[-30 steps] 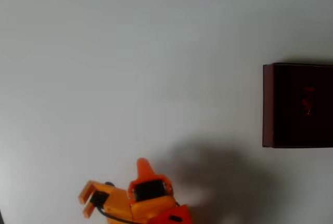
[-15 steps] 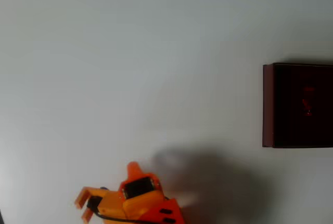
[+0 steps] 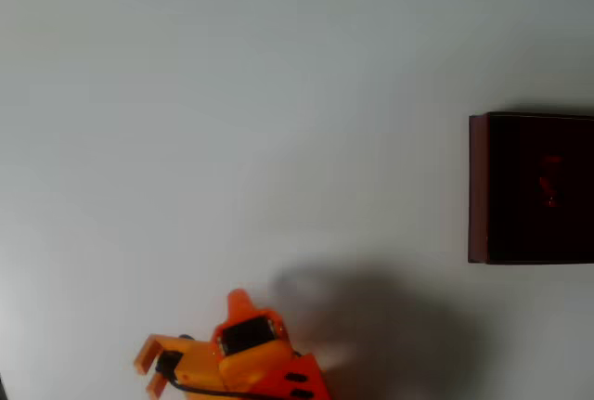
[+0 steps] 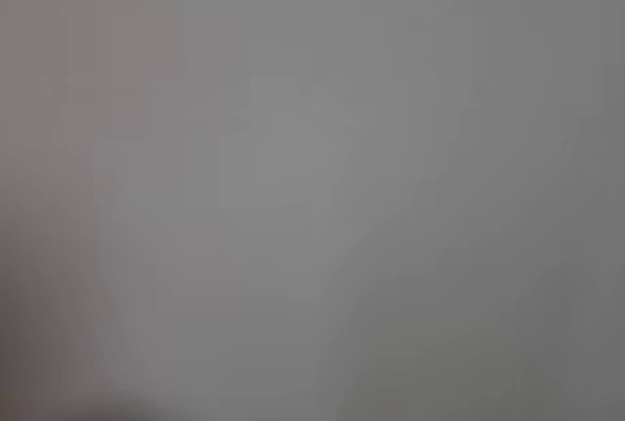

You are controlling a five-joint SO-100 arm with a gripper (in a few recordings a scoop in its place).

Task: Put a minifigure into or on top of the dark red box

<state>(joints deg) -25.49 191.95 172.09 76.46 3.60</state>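
While the orange gripper (image 3: 153,367) sits way down at the bottom edge of the overhead view, left of centre, the dark red box (image 3: 478,187) is over on the right edge, well apart from it, with part of the box cut off by the frame. Inside its nearly black interior there's a faint reddish smudge, which looks like the minifigure (image 3: 548,187) lying in there, though it's too dim and small to make out any detail. Two short orange prongs stick out to the left of the gripper with a gap between them, so it reads as parted and holding nothing. It casts a soft grey shadow to its right on the plain white tabletop (image 3: 260,122). The wrist view is just a blurry grey wash, nothing readable.
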